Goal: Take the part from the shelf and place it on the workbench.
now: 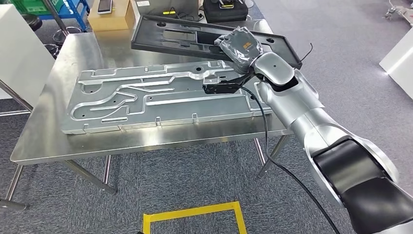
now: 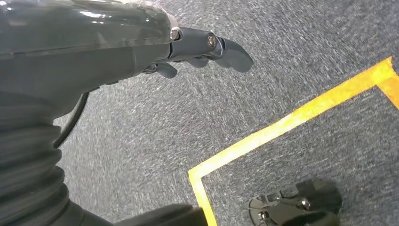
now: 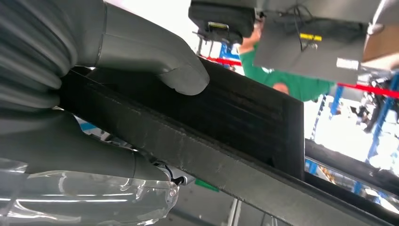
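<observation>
Over the far right of the bench [image 1: 44, 141], my right hand [image 1: 239, 45] grips the black part [image 1: 180, 36] by its edge, so I'd lower it level beyond the metal panel [image 1: 160, 100] before letting go; left hand [image 2: 207, 49] hangs empty.

The silver right arm stretches forward, its right hand [image 1: 239, 45] clamped on the flat black moulded plastic panel [image 1: 195, 36]; the left hand [image 2: 207, 49] hangs with fingers loosely apart.

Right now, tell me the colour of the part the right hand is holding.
Black. The part held by the right hand shows best in the head view.
</observation>
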`<action>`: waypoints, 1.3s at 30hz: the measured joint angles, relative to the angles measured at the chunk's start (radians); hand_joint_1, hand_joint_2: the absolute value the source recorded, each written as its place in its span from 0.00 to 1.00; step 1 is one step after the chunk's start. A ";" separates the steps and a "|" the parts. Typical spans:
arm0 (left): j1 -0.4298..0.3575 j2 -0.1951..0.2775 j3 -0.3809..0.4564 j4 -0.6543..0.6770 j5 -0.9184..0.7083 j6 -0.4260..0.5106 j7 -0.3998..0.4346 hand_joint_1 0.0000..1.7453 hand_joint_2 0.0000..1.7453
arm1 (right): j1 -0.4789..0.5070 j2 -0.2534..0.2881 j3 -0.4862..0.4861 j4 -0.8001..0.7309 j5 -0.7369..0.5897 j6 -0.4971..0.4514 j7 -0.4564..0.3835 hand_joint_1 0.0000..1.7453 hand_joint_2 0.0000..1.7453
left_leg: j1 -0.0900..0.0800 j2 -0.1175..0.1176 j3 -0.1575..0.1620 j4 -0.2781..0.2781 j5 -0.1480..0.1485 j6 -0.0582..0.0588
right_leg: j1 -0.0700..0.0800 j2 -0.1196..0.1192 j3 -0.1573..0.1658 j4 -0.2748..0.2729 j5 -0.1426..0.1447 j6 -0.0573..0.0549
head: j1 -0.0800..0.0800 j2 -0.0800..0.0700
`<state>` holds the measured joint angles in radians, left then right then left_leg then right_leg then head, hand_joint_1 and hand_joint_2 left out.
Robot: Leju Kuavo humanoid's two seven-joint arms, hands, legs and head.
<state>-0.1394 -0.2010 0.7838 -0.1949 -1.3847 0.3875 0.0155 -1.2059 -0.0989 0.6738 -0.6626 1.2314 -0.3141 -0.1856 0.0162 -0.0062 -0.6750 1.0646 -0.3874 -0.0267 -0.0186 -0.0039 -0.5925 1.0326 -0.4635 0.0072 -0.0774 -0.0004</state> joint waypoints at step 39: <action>0.003 0.005 0.031 0.000 0.095 -0.144 -0.035 0.00 0.00 | 0.013 -0.050 -0.023 0.334 0.125 0.058 0.110 0.00 0.00 | -0.013 -0.002 0.023 -0.043 0.007 0.063 | -0.004 0.002 -0.112 0.193 -0.102 0.026 | 0.001 0.000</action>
<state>-0.1360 -0.1956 0.8152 -0.1949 -1.2901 0.2431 -0.0194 -1.1928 -0.1485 0.6511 -0.3291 1.3568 -0.2565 -0.0758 0.0030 -0.0085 -0.6524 1.0219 -0.3800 0.0361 -0.0223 -0.0019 -0.7041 1.2253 -0.5655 0.0333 -0.0767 -0.0004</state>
